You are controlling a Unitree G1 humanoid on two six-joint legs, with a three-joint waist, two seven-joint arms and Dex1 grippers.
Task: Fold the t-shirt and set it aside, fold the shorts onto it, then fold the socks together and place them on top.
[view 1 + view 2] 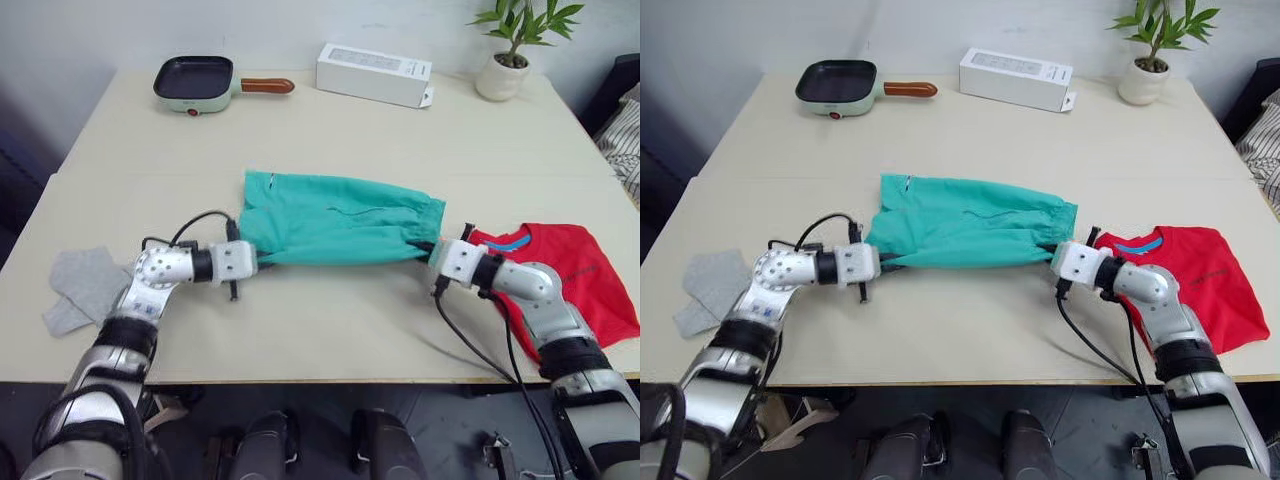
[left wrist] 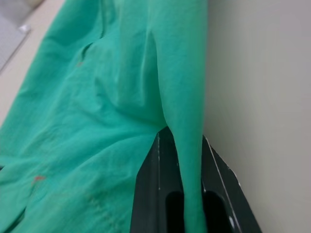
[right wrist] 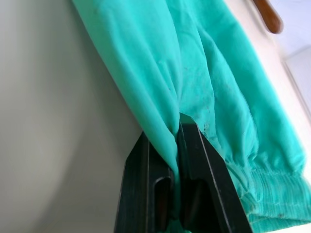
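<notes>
Teal shorts held at both near corners, mid-table.
The shorts (image 1: 335, 220) lay between the socks (image 1: 82, 287) and the t-shirt (image 1: 570, 275); left gripper (image 2: 187, 194) and right gripper (image 3: 176, 194) each clamped their near edge.

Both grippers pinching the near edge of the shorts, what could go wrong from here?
1. Each gripper, left and right, pinches only a thin edge of the teal shorts; tension could pull the fabric free.
2. The red t-shirt lies under the right arm; moving the shorts there may drag or rumple it.
3. The grey socks sit beside the left arm at the table edge; a swing could knock them off.
</notes>
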